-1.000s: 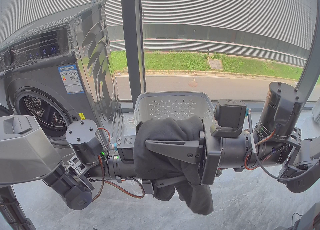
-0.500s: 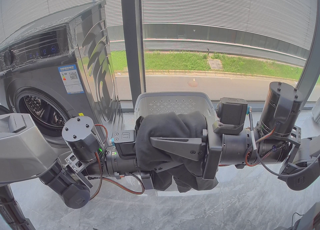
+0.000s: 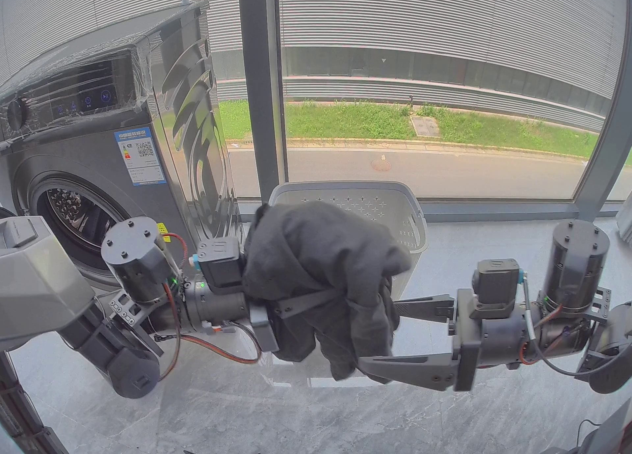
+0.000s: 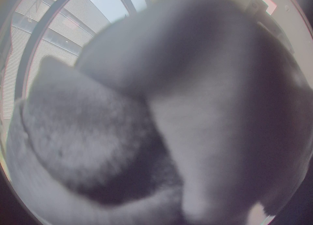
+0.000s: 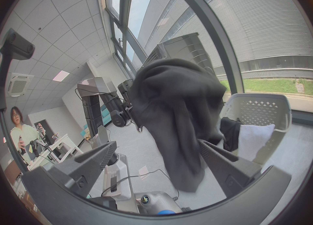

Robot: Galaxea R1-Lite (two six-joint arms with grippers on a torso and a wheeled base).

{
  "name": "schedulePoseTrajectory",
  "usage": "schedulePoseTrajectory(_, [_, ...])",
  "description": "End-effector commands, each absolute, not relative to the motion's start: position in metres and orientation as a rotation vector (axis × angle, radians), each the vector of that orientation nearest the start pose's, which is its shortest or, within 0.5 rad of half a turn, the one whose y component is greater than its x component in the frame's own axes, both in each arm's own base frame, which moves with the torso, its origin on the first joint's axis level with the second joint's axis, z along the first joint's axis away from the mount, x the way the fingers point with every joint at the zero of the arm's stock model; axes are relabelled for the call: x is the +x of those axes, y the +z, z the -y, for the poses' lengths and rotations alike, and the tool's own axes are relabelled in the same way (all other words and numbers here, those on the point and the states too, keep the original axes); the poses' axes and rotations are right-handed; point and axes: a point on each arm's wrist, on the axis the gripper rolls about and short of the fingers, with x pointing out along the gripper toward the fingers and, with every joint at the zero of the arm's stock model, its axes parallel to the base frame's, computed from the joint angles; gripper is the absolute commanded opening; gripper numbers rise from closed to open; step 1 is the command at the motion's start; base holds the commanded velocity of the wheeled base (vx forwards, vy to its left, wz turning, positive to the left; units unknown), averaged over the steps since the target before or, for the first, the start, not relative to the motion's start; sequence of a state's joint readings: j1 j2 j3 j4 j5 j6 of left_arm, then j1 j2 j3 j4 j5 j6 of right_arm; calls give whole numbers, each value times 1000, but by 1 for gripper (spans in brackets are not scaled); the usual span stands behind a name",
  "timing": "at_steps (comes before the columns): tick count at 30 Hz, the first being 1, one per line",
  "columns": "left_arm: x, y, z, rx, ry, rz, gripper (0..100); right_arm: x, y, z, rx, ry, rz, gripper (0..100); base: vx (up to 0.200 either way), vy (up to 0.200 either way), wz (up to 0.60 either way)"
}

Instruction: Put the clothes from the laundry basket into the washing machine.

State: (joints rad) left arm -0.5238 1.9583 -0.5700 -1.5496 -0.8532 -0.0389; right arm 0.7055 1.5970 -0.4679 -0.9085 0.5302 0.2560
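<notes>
Step in hand: carry phase. One garment (image 3: 316,264) is out of the basket (image 3: 401,202) and not yet in the washer (image 3: 131,146).

Left gripper (image 3: 296,307): closed on the garment at centre frame in the head view. One finger shows as a bar across the cloth front and the rest is buried. In the left wrist view the cloth sits right up against the lens.

Right gripper (image 3: 378,335): lower right of centre, jaws wide apart, gripping nothing. The garment's hanging tail drops between or just in front of its fingers (image 5: 225,163). Can't tell if it touches.

Garment location: mid-air, in front of the basket and just right of the washer's side panel. The drum opening (image 3: 85,218) is at left mid-frame, open, with the left arm partly in front of it.

Orientation: bunched and draped over the left gripper, so it has no real heading. Its long axis is roughly vertical, with the bulk mounded at the top and a narrower tail hanging toward the floor.

Next move, as a judgement: swing the left arm toward frame left and into the drum opening. The tail needs to clear the right gripper first, or it may snag. The gripper should go deep enough that the tail follows over the rim before the jaws open.

The basket holds more: a white cloth (image 5: 254,137) and a dark piece (image 5: 230,134). Task is early to midway.
</notes>
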Motion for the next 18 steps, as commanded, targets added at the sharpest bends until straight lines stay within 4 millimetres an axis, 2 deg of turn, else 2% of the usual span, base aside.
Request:
schedulePoseTrajectory(1, [269, 140, 128, -1, -1240, 137, 0, 161, 150, -116, 224, 1060, -366, 100, 0, 0, 0])
schedulePoseTrajectory(3, [268, 139, 122, -1, -1223, 129, 0, 162, 151, -112, 227, 1044, -358, 100, 0, 0, 0])
schedulePoseTrajectory(4, [266, 137, 112, -6, -1194, 109, 0, 164, 152, -105, 234, 1012, -346, 100, 0, 0, 0])
schedulePoseTrajectory(10, [254, 131, 90, -22, -1122, 56, 0, 172, 164, -97, 238, 967, -283, 100, 0, 0, 0])
schedulePoseTrajectory(12, [247, 126, 76, -40, -1036, 18, 0, 176, 171, -92, 239, 942, -248, 100, 0, 0, 0])
schedulePoseTrajectory(13, [246, 126, 75, -44, -1027, 14, 0, 176, 172, -92, 237, 940, -244, 100, 0, 0, 0])
schedulePoseTrajectory(14, [240, 122, 63, -88, -923, -29, 0, 179, 177, -85, 234, 908, -211, 100, 0, 0, 0])
schedulePoseTrajectory(18, [220, 114, 41, -152, -764, -102, 0, 184, 183, -73, 231, 849, -176, 100, 0, 0, 0])
